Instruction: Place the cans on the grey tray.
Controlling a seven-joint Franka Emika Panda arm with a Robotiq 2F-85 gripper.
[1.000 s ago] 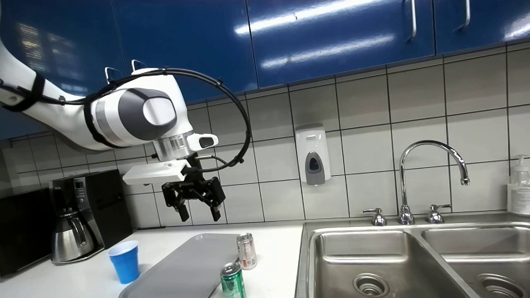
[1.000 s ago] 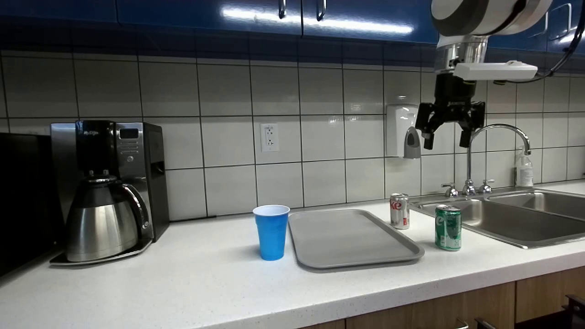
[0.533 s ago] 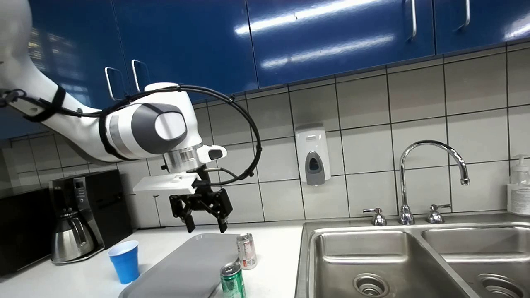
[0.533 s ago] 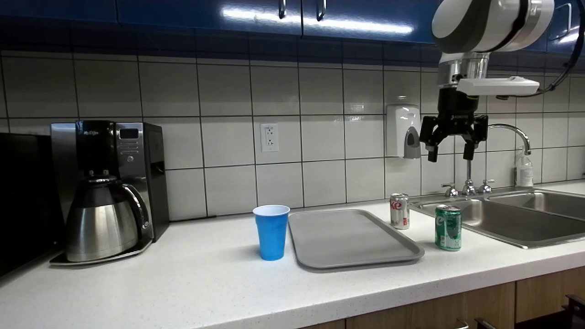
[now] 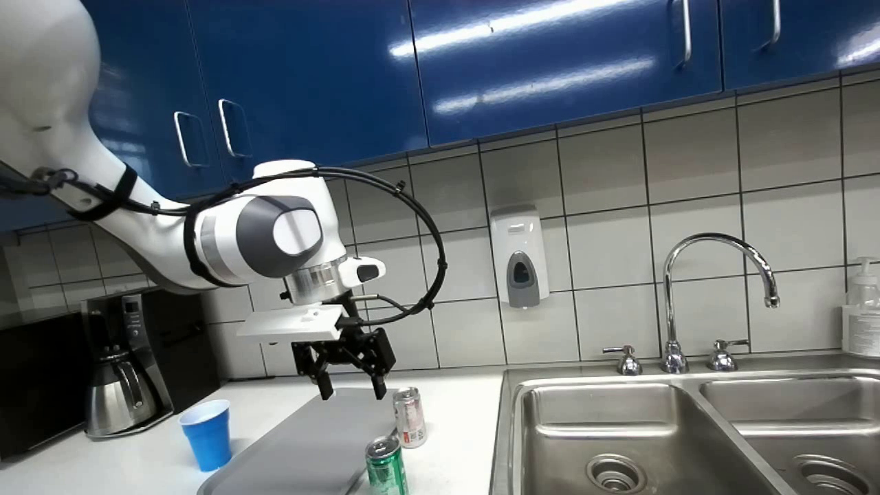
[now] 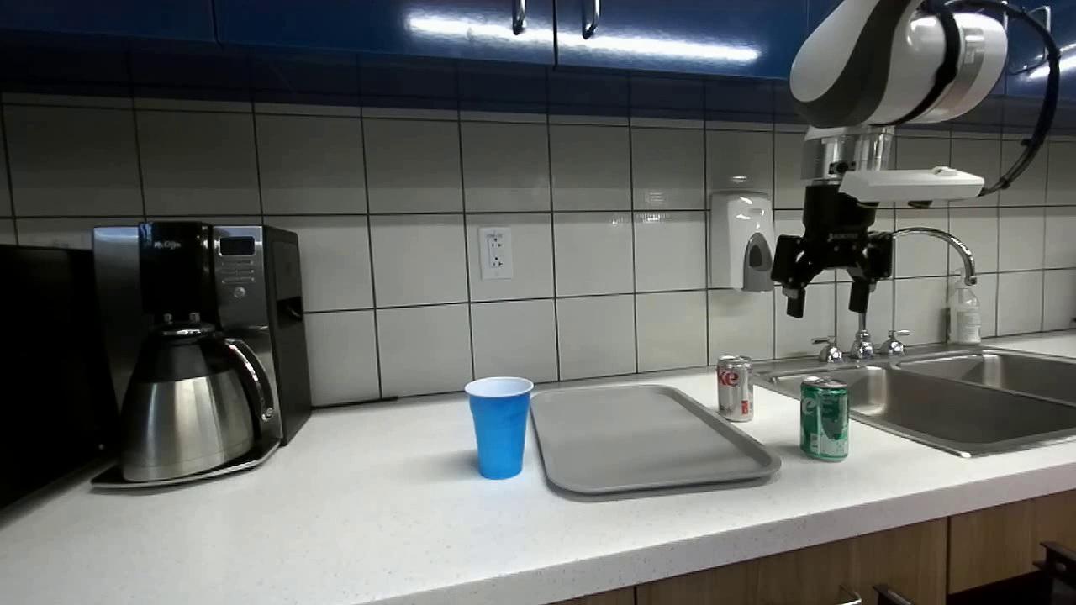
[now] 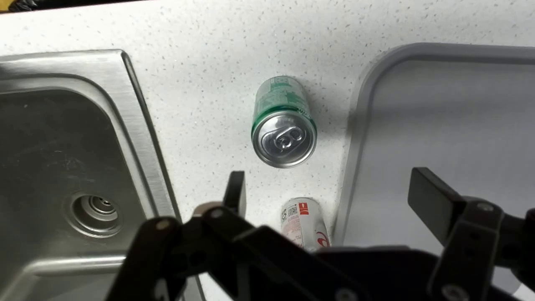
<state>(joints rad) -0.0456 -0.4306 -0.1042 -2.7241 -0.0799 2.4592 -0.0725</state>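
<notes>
Above the table (image 6: 336, 538), blue cabinets (image 5: 316, 82) extend along a tiled wall (image 6: 420, 260). Set into the table is the steel sink (image 5: 509, 426), its two basins framed by a rim. The white arm (image 5: 278, 230) hangs before cabinets and wall. The coffee maker (image 6: 282, 353) carries pale script over its carafe (image 6: 189, 420) (too small to read with certainty). The grey tray (image 6: 647, 437) lies flat, its raised rim forming a low edge; a narrow strip of table runs between it and the sink. The black tool (image 6: 827, 301) hangs above the table, its fingers (image 7: 434, 202) spread wide apart. The white soap dispenser (image 5: 520, 254) is fixed to the wall. The blue cup (image 6: 501, 433) stands upright near the tray's side away from the sink, and a broad stretch of table separates it from the coffee maker. Upright on the narrow strip stand the green can (image 6: 824, 420) and the silver can (image 6: 735, 391). The former, nearer the table's front edge and apart from the tray, shows a pale "e". The latter, just beside the tray rim (contact cannot be told), shows red letters "ke"; in the wrist view, partly hidden behind the tool, it bears a red panel and unreadable fine print.
</notes>
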